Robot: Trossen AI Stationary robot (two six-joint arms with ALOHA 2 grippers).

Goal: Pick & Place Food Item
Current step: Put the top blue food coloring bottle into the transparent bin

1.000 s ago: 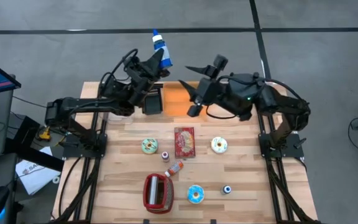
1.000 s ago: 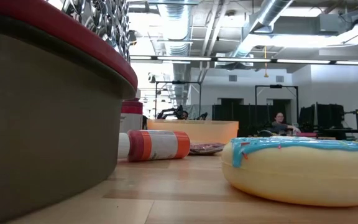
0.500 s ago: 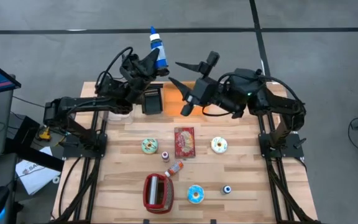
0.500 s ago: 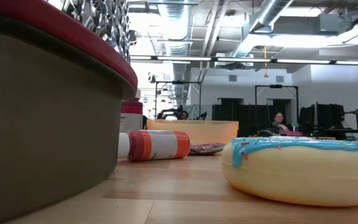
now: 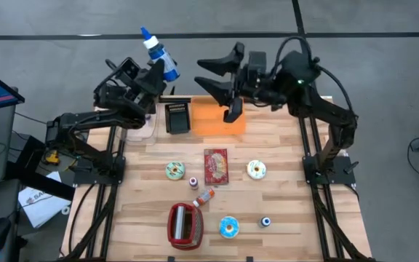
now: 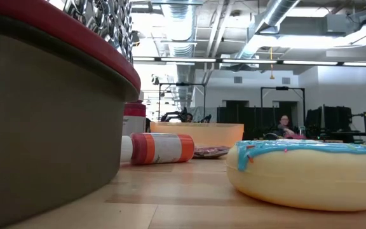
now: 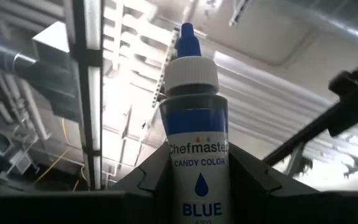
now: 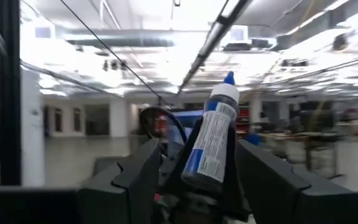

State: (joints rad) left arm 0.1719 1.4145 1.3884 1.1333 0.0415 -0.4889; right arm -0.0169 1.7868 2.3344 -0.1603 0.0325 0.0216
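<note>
Since a second ago both arms have swung up and back: the left gripper (image 5: 153, 67) has carried the blue bottle (image 5: 159, 56) further left, past the desk's (image 5: 282, 196) back edge, and it's clamped on it, cap pointing up. The right gripper (image 5: 217, 73) has lifted too and now hangs with its fingers spread wide, holding nothing, above the orange bin (image 5: 213, 120), facing the bottle. On the desk, the donuts (image 5: 174, 170), red packet (image 5: 215, 166) and red basket (image 5: 185, 225) haven't budged. Lots of bare wood along both side edges.
</note>
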